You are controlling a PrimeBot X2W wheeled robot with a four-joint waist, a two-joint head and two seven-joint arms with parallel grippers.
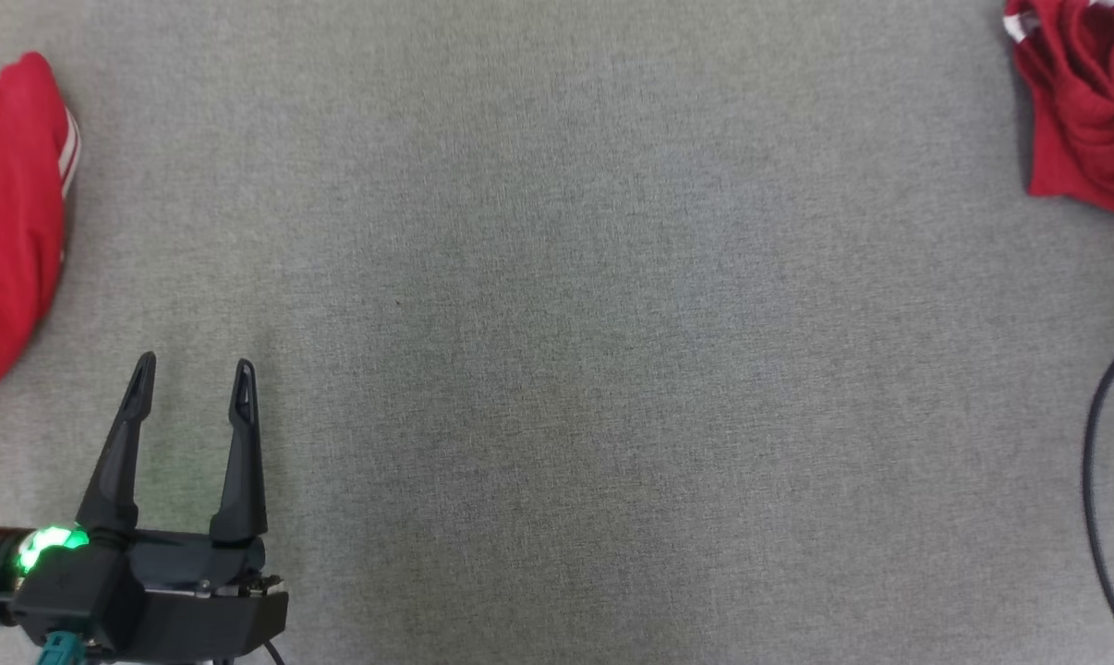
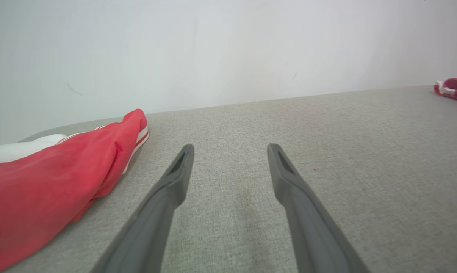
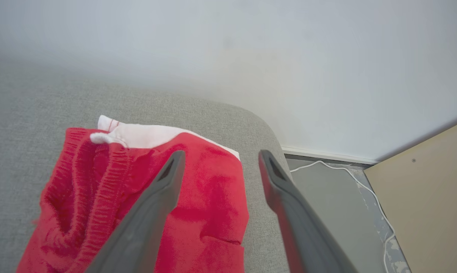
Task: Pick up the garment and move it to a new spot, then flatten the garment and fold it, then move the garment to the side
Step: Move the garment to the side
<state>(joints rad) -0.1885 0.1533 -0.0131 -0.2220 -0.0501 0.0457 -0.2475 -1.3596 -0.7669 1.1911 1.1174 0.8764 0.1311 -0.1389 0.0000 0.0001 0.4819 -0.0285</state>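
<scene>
Hovering over the crumpled red garment at the far right corner of the grey cloth surface, the right gripper is seen with fingers spread wide and nothing held. Left gripper: likewise wide apart, empty, parked beside a second red garment. A deep pinch on the ribbed waistband is advised, so the whole bundle is lifted.

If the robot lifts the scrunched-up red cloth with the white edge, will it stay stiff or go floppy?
Probably floppy: the red garment lies in soft folds and wrinkles, so it would likely droop from wherever it's pinched. It looks like light, thin cloth. It probably won't roll or slide much on the rough grey fabric surface.
</scene>
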